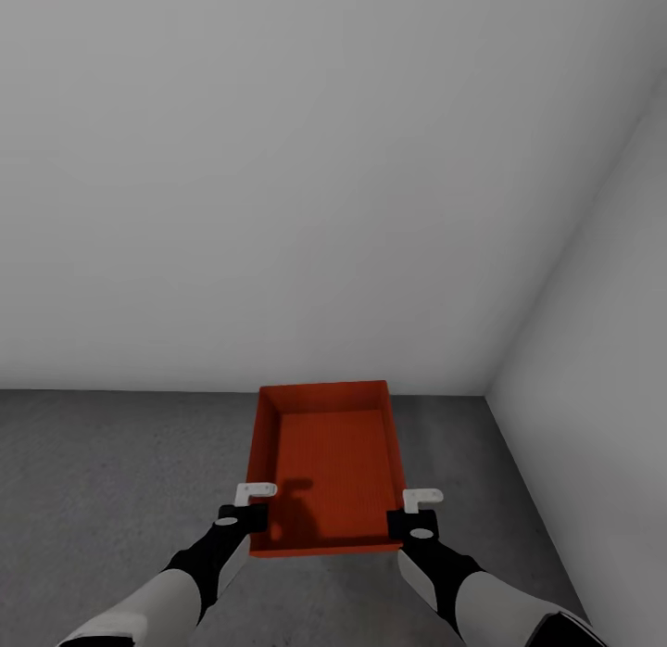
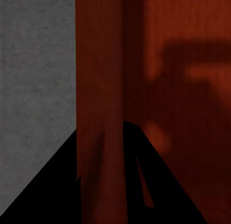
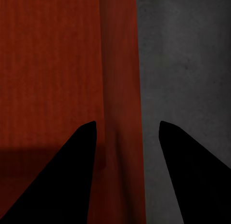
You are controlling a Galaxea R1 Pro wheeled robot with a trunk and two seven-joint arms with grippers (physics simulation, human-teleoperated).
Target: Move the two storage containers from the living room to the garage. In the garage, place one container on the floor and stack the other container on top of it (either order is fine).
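Observation:
One orange-red storage container (image 1: 332,462) sits low over the grey concrete floor (image 1: 111,480) of the garage, near the white wall; I cannot tell whether it rests on the floor. My left gripper (image 1: 252,504) is shut on its left side wall, and the thin wall (image 2: 101,89) fills the space between the fingers. My right gripper (image 1: 415,510) straddles the right side wall (image 3: 122,65) with its fingers apart, leaving a small gap on the outer side. The container's ribbed bottom (image 3: 48,65) is bare.
A plain white wall (image 1: 278,165) rises straight ahead and a second one (image 1: 611,350) closes the right side, forming a corner. Speckled concrete floor (image 2: 33,65) spreads to the left and right of the container.

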